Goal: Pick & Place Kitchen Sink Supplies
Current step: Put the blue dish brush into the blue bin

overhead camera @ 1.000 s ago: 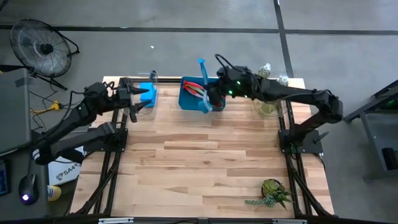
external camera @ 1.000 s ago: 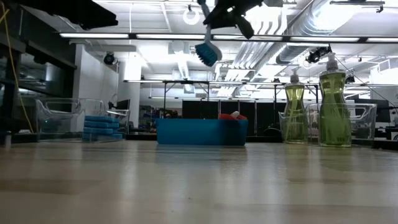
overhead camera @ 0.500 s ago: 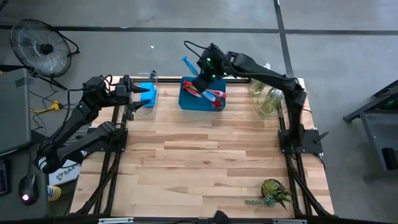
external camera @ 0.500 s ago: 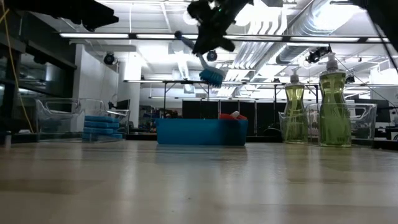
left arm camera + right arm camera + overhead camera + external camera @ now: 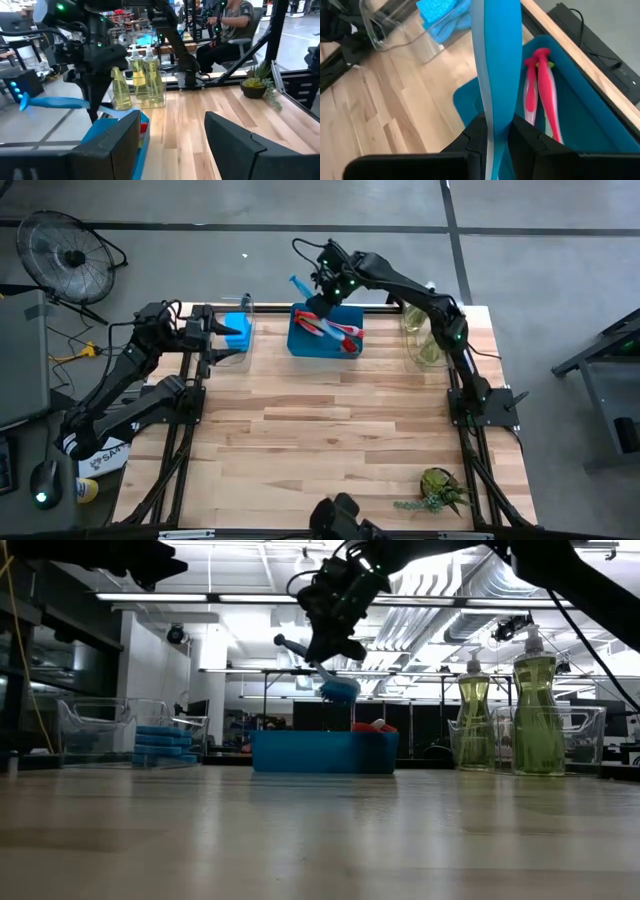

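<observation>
**Blue brush swung back over the tray's far edge**

Since a second ago the blue dish brush has dropped lower, its bristle head now hanging just above the blue tray. The brush sits clamped in the jaws of the right gripper, which grips the handle partway along. In the high view the handle's long axis runs slantwise, its free end poking out past the far edge of the surface while the head points down and inward toward the tray. Two pink-red brushes already lie in the tray, lengthwise and side by side, below and just beside the blue handle. From here the tray lies beneath the jaws, so lowering looks like the next move; the blue handle would probably need turning to match the pink-red ones, though the angle is hard to judge.

The left gripper waits near the clear bin of blue sponges, jaws apart, well away from the tray. Bottles of yellow-green liquid stand at the right.
</observation>
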{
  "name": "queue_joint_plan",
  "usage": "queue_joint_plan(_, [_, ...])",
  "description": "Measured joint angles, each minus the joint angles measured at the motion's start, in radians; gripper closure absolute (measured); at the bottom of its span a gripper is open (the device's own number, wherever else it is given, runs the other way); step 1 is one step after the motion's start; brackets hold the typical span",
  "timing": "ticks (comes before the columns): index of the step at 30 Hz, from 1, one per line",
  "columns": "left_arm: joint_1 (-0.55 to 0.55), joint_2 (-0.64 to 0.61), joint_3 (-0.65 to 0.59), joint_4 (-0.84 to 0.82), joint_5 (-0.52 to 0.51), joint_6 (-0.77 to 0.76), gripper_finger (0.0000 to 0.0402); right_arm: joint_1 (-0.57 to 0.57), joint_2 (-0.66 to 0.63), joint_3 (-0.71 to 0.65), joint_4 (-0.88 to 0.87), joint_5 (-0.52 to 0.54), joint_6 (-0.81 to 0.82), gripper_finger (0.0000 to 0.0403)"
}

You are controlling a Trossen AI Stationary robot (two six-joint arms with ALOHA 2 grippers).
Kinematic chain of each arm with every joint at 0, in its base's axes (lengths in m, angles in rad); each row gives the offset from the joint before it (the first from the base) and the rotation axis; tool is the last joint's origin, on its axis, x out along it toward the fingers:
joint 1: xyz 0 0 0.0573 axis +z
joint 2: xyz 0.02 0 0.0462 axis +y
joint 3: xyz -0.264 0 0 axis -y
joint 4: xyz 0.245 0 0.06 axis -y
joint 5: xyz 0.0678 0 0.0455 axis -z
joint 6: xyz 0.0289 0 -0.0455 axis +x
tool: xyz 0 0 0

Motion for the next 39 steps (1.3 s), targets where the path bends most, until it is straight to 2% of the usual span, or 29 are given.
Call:
queue_joint_plan(7, [0.000,0.000,0.000,-0.020,0.011,-0.002,0.0186,-0.033,0.001,0.000,-0.011,-0.070,-0.017,0.0357])
queue_joint_plan(14, [0.000,0.000,0.000,-0.022,0.030,-0.016,0.0186,-0.049,0.002,0.000,-0.012,-0.105,-0.159,0.0357])
queue_joint_plan(18, [0.000,0.000,0.000,-0.022,0.048,-0.019,0.0186,-0.049,0.011,0.000,-0.012,-0.188,-0.236,0.0357])
queue_joint_plan(22, [0.000,0.000,0.000,-0.022,0.065,-0.034,0.0186,-0.060,0.050,0.000,-0.017,-0.322,-0.186,0.0357])
queue_joint_plan(31, [0.000,0.000,0.000,-0.023,0.075,-0.056,0.0186,-0.119,0.115,0.000,-0.038,-0.445,-0.037,0.0357])
queue_joint_plan(39, [0.000,0.000,0.000,-0.057,0.083,-0.051,0.0186,-0.179,0.151,0.000,-0.066,-0.657,0.091,0.0355])
